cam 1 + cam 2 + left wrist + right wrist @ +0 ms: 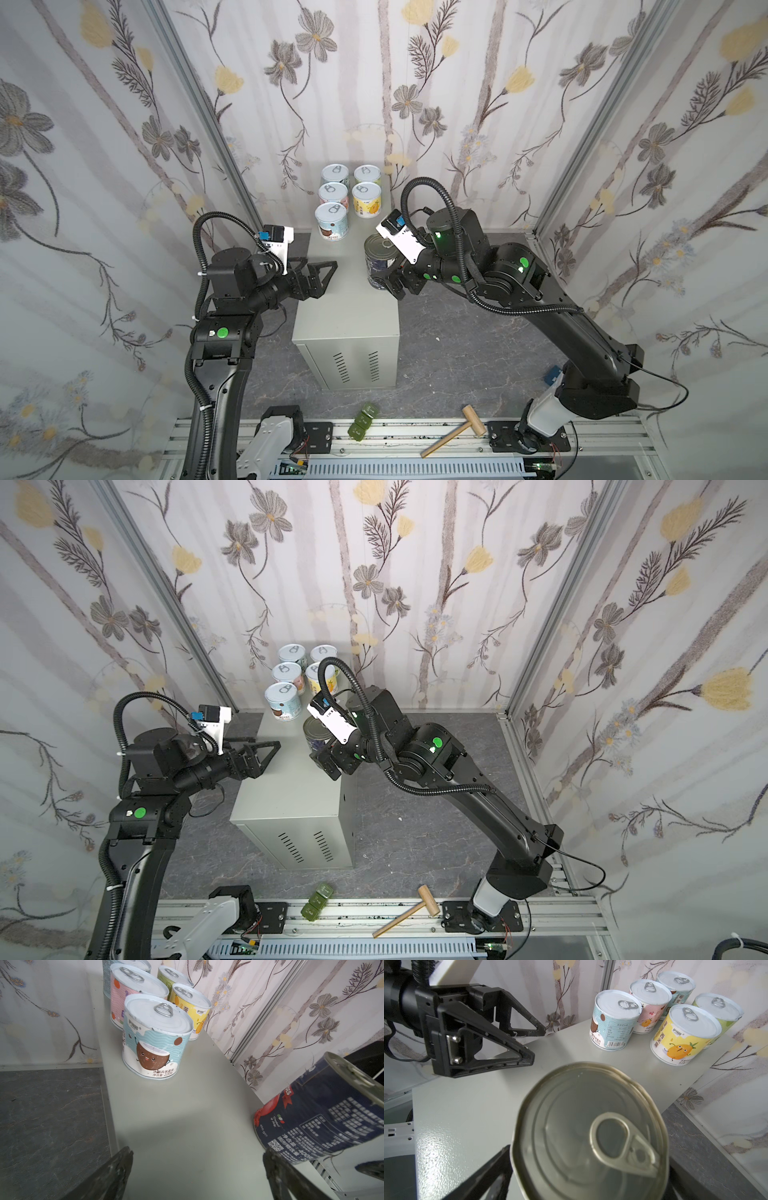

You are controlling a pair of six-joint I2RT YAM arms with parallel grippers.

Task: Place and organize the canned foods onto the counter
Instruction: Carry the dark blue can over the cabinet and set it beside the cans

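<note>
The counter is a tall beige-grey metal box with vent slits on its front. Several short cans with pale pull-tab lids stand in two rows at its far end, the coconut one nearest. A taller navy can stands upright by the counter's right edge. My right gripper is open, a jaw on either side of that can's lower body. My left gripper hangs open and empty over the counter's left side, apart from every can.
A row of green blocks and a wooden mallet lie by the front rail. Dark marbled floor surrounds the counter. Floral walls close in on three sides.
</note>
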